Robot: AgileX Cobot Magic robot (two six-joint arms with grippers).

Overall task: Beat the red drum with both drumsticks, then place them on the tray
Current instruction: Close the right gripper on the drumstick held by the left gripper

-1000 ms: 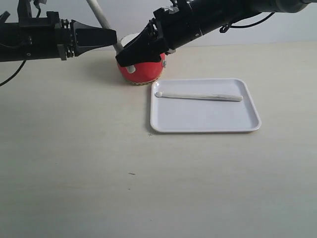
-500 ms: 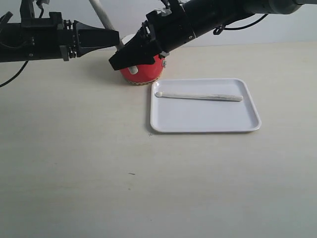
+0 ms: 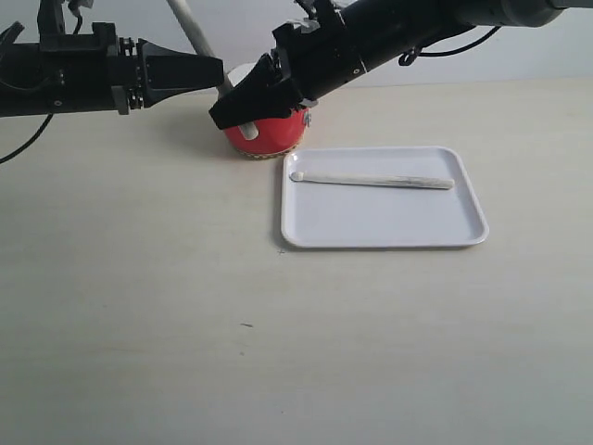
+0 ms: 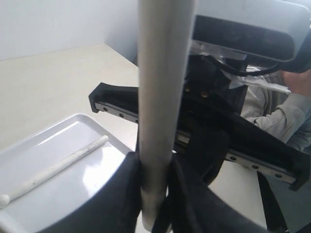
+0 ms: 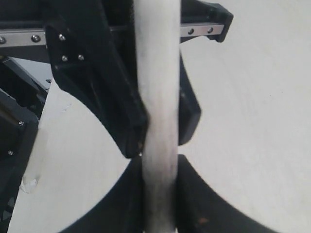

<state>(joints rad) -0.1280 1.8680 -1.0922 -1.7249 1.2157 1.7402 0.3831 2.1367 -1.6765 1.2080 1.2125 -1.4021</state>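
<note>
As one cream wooden drumstick (image 3: pixel 371 180) lies on the white plastic tray (image 3: pixel 384 222) beside the red barrel drum (image 3: pixel 271 139), we see the left gripper (image 3: pixel 219 69) and right gripper (image 3: pixel 219 117) both clamping a second drumstick (image 3: pixel 190 28) right by that drum.

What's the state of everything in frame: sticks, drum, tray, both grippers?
held drumstick: tilted, clamped by both grippers.
left gripper: shut on held drumstick.
right gripper: shut on held drumstick, lower down it.
other drumstick: lying flat in tray, free.
tray: flat on table, one stick in it.
red drum: upright, partly hidden by right gripper.
</note>
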